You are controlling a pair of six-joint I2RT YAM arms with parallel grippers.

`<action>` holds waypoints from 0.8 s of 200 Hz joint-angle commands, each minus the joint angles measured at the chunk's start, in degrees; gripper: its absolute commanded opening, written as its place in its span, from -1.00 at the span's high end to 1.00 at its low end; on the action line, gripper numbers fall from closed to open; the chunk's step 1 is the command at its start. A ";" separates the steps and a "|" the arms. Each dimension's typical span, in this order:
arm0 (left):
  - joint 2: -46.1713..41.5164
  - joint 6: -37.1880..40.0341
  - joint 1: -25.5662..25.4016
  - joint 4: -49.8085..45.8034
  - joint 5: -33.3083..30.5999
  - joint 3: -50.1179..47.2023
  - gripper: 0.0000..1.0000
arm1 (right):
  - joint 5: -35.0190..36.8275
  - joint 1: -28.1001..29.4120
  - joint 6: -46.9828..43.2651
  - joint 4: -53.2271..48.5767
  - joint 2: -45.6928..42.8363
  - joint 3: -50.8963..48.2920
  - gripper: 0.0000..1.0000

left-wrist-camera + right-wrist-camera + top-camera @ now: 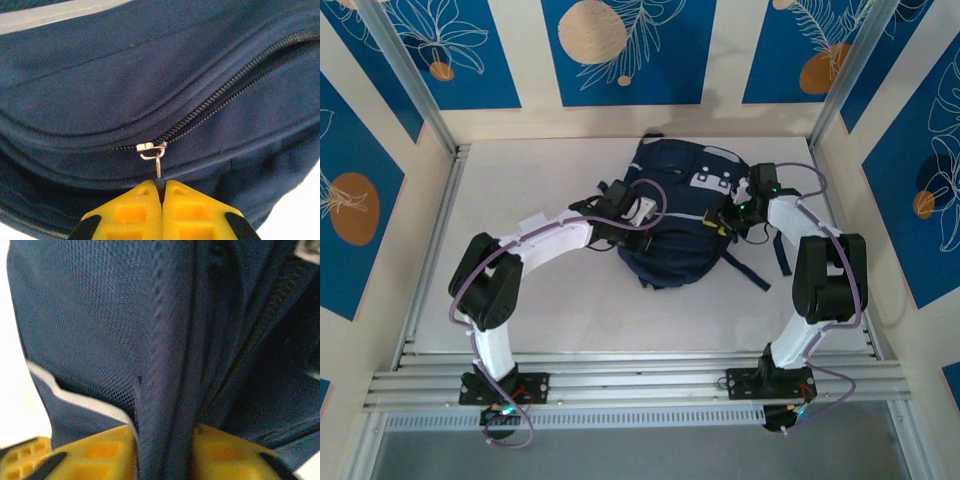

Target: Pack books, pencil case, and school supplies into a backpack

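Note:
The navy backpack (675,215) lies at the middle back of the white table. My left gripper (638,238) sits at its near left side. In the left wrist view the left gripper (162,192) is shut on the metal zipper pull (158,166), which hangs from the slider (150,147); the zip to the slider's right is open. My right gripper (726,222) is at the bag's right side. In the right wrist view a fold of backpack fabric (165,390) fills the gap between its yellow fingers (100,450). The books, pencil case and school supplies are out of view.
Dark straps (782,250) trail off the backpack's right side onto the table (570,310). Aluminium rails (640,380) run along the near edge, with upright posts (410,80) at the back corners. Patterned walls close in left, right and behind.

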 commanded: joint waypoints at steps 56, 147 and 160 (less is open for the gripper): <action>4.94 -10.47 -4.49 2.53 9.25 9.37 1.00 | 2.70 -1.28 9.42 7.94 -15.54 -9.80 -0.62; 3.32 -11.59 -5.05 2.81 9.49 8.32 1.00 | 3.65 7.99 19.85 17.57 -23.65 -25.99 -0.63; 3.06 -11.89 -5.09 3.17 9.83 7.94 1.00 | 4.31 9.14 20.54 18.83 -21.36 -25.94 -0.62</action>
